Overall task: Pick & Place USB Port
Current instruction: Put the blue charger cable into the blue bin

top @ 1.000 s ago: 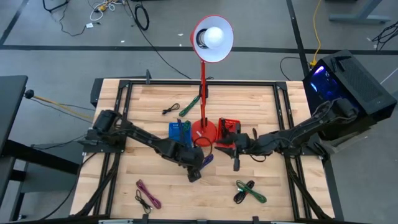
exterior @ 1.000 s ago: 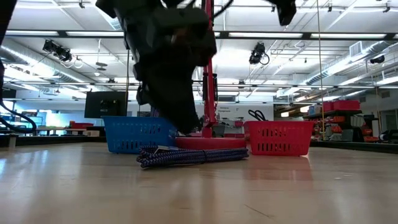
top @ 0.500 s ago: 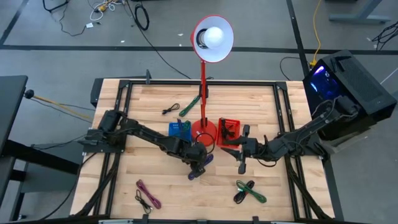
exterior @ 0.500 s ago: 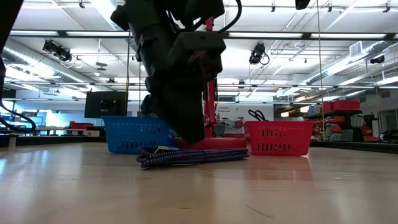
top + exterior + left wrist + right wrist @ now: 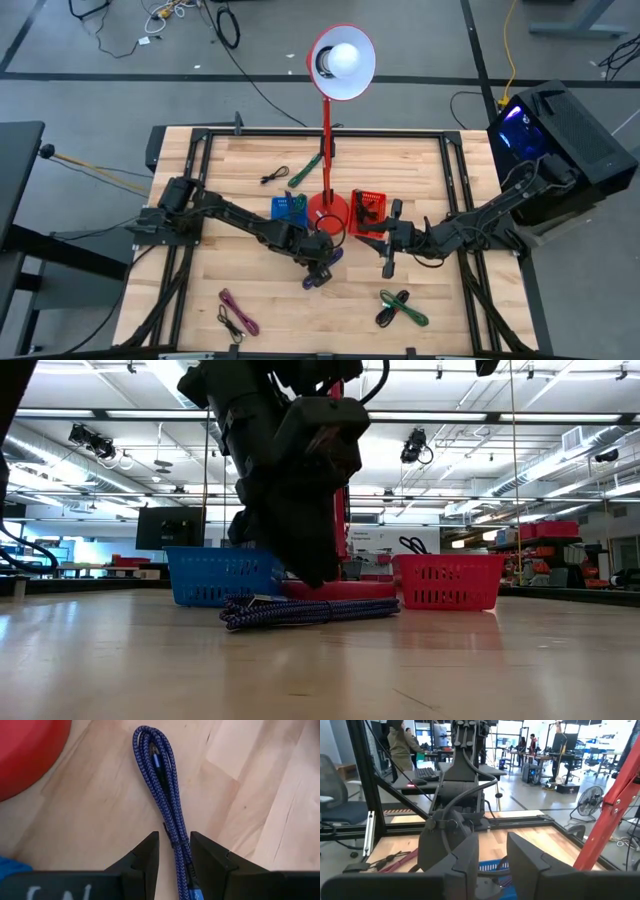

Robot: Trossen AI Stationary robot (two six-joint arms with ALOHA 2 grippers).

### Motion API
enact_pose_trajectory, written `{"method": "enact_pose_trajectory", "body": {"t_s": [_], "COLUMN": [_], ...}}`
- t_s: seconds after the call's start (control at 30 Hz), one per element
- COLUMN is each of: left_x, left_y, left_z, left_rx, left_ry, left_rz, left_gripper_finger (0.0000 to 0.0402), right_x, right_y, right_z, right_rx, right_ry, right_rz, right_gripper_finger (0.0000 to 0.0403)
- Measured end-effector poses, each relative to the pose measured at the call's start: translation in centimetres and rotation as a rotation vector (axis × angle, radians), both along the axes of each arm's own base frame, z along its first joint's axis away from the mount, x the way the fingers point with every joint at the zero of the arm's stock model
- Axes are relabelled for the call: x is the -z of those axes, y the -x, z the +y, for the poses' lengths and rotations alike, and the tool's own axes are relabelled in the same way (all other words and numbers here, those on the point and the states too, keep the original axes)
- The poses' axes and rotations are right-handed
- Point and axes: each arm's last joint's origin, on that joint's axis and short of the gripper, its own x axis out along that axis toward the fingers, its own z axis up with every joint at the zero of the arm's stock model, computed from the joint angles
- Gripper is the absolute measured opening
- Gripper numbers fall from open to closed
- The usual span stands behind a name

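Note:
A blue-purple braided USB cable (image 5: pixel 159 775), coiled into a long bundle, lies on the wooden table just in front of the red lamp base (image 5: pixel 328 212). It also shows in the high view (image 5: pixel 330 268) and the low view (image 5: pixel 340 610). My left gripper (image 5: pixel 174 849) is down at the table, part open over the bundle. It shows as well in the high view (image 5: pixel 318 262) and the low view (image 5: pixel 312 575). My right gripper (image 5: pixel 386 266) hangs empty to the right of the cable, its fingers a narrow gap apart (image 5: pixel 493 845). My left gripper holds its two fingers apart over the cable bundle (image 5: pixel 178 845), near the end with the blue connector (image 5: pixel 194 892). The fingers come from above, pointing down, one on each long side of the bundle. The bundle lies flat on the table, its looped end (image 5: pixel 150 735) toward the lamp base.
A blue basket (image 5: pixel 287 209) and a red basket (image 5: pixel 368 206) stand either side of the lamp base, behind the cable. A green cable (image 5: pixel 400 308) and a pink-and-black cable (image 5: pixel 236 313) lie near the front edge. More cables (image 5: pixel 290 172) lie at the back.
My left gripper has gone a little toward the far edge and down, over the blue-purple cable. The cable has stayed where it was on the table. My right gripper has shifted slightly toward the table's right edge.

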Motion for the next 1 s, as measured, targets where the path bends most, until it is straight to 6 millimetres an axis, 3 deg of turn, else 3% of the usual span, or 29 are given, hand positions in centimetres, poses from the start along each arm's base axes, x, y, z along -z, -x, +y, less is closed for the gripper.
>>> {"method": "enact_pose_trajectory", "body": {"t_s": [0.2, 0.47, 1.0], "left_x": [0.0, 2.1, 2.0], "left_y": [0.0, -0.6, -0.8], "left_z": [0.1, -0.3, -0.5], "left_rx": [-0.016, -0.013, 0.007], "left_ry": [-0.015, 0.008, 0.046], "left_rz": [-0.005, 0.018, 0.015], "left_gripper_finger": [0.0117, 0.0117, 0.011], "right_x": [0.0, -0.1, -0.1], "right_y": [0.0, 0.0, 0.0], "right_z": [0.0, 0.0, 0.0], "right_rx": [0.0, -0.001, -0.005], "right_ry": [0.0, -0.002, -0.002], "right_rz": [0.0, -0.007, -0.006], "right_gripper_finger": [0.0102, 0.0102, 0.0102]}}
